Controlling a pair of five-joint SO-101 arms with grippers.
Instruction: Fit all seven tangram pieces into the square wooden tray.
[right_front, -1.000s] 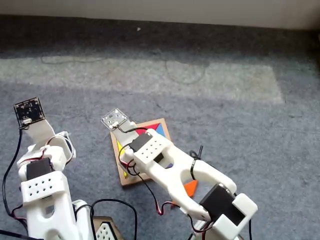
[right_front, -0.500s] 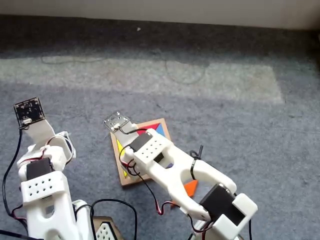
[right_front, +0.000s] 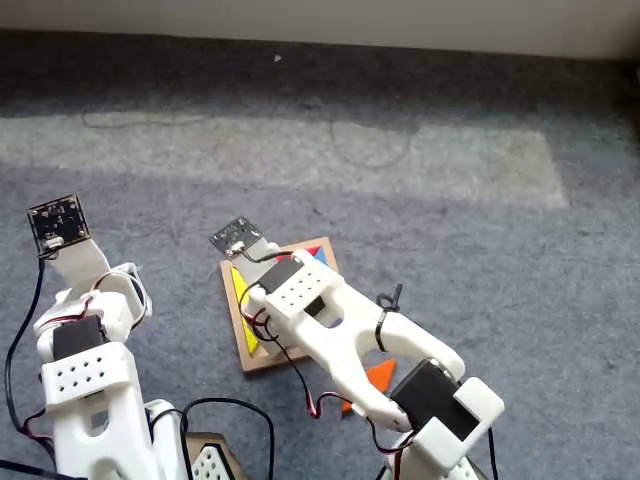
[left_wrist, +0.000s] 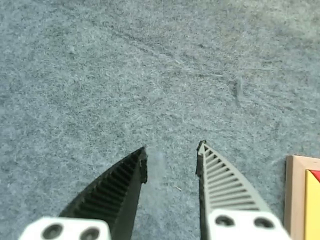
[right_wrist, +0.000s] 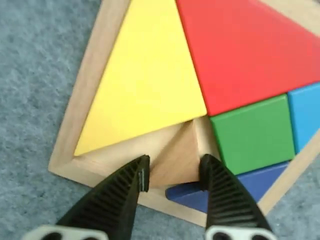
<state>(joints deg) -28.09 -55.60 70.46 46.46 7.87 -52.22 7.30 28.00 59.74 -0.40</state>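
- Where the right gripper (right_wrist: 172, 172) is held low over the wooden tray (right_wrist: 86, 85), its fingers are seen parted by a modest gap. Nothing is gripped, and a plain wood-coloured triangle is seen between the tips.
- Around this triangle, five other pieces are laid flat in the tray, edge against edge: a yellow triangle (right_wrist: 145, 85), a red triangle (right_wrist: 250, 50), a green square (right_wrist: 250, 132), a light blue piece (right_wrist: 305, 115) and a dark blue piece (right_wrist: 260, 177).
- An orange triangle (right_front: 380, 375) is found outside the tray, near it, on the grey carpet (right_front: 450, 200). It is partly covered by the right arm.
- The left gripper (left_wrist: 171, 155) is held above the carpet, near one side of the tray. Its fingers are also parted a little, and nothing is held between them.
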